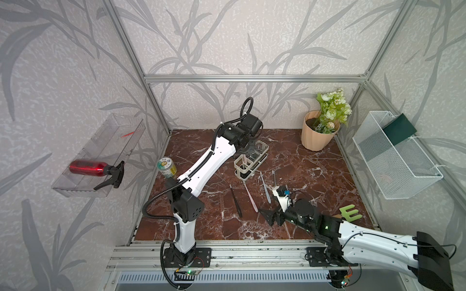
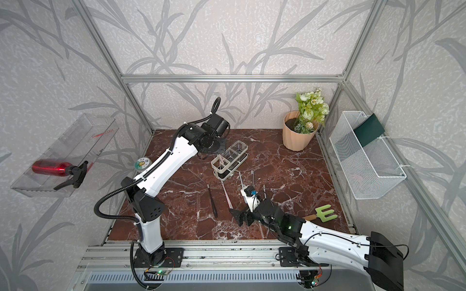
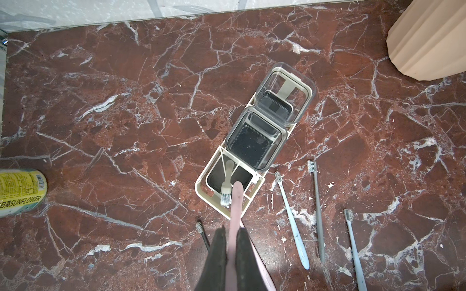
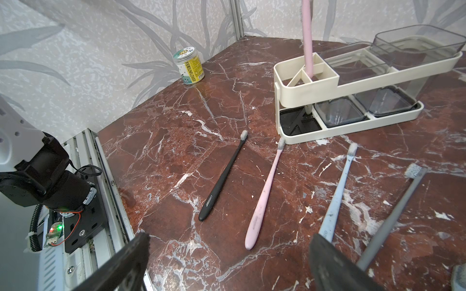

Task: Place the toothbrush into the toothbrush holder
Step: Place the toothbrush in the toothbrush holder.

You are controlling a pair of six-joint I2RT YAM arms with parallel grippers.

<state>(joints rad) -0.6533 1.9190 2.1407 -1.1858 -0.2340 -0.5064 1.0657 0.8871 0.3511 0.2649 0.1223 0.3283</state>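
"SUNFLOWER" on the yellow label of the jar (image 3: 21, 190) (white print on the black toothbrush (image 4: 222, 180) illegible)

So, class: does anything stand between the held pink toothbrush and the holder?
Nothing visible does. The left tool grips the pink toothbrush upright, and its lower end already sits inside the end slot of the holder.

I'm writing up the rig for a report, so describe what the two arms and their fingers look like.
Both arms have glossy white shell links joined by black motor housings, on black base plates. The left arm carries black ribbed cable conduit; the right arm shows a small green light. The fingers are flat, dark and matte.
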